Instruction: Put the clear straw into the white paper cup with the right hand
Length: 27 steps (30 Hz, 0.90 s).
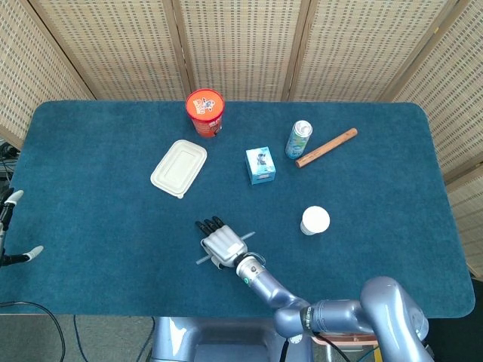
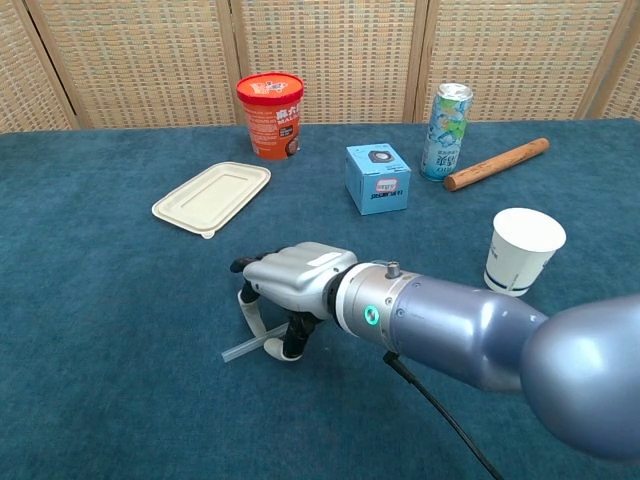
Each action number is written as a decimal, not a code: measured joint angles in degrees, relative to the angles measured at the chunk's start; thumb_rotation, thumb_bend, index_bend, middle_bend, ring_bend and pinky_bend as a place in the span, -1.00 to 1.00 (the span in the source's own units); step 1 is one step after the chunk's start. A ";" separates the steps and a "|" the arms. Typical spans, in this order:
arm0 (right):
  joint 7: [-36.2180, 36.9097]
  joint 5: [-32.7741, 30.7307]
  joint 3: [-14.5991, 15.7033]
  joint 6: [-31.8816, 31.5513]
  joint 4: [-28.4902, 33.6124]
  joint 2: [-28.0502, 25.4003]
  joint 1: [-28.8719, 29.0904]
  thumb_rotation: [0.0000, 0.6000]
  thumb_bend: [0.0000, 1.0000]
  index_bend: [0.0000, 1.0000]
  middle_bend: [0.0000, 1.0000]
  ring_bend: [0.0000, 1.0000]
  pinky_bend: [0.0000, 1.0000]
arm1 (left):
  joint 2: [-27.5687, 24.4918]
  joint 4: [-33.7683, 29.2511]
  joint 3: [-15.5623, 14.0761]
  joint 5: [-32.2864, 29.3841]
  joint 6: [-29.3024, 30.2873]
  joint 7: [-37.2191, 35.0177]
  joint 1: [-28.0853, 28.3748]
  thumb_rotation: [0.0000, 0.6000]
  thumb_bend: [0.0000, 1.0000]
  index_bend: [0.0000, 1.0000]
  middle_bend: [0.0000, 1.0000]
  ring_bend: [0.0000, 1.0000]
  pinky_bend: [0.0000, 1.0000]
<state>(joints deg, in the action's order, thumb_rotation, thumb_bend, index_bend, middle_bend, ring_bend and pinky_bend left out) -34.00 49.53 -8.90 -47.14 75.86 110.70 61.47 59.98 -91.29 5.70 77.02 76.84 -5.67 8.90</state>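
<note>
Right hand (image 2: pixel 290 285) pinches the straw (image 2: pixel 243 350) on the table, well left of the cup (image 2: pixel 521 250).
Risk: the thin straw slips or rotates in the fingers during lift; left hand (image 1: pixel 9 226) is open and empty.
</note>
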 measured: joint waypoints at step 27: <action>38.39 4.64 -17.36 -3.84 25.10 -29.12 -13.96 1.00 0.03 0.42 -0.94 -1.00 -1.00 | 0.52 -1.07 -0.73 1.27 0.45 2.06 0.15 1.00 -0.87 -1.00 -1.00 -1.00 -1.00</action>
<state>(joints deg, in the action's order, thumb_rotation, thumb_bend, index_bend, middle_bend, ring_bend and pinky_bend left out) 4.39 54.17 -26.26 -50.98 100.96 81.59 47.50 60.49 -92.37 4.97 78.29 77.29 -3.60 9.06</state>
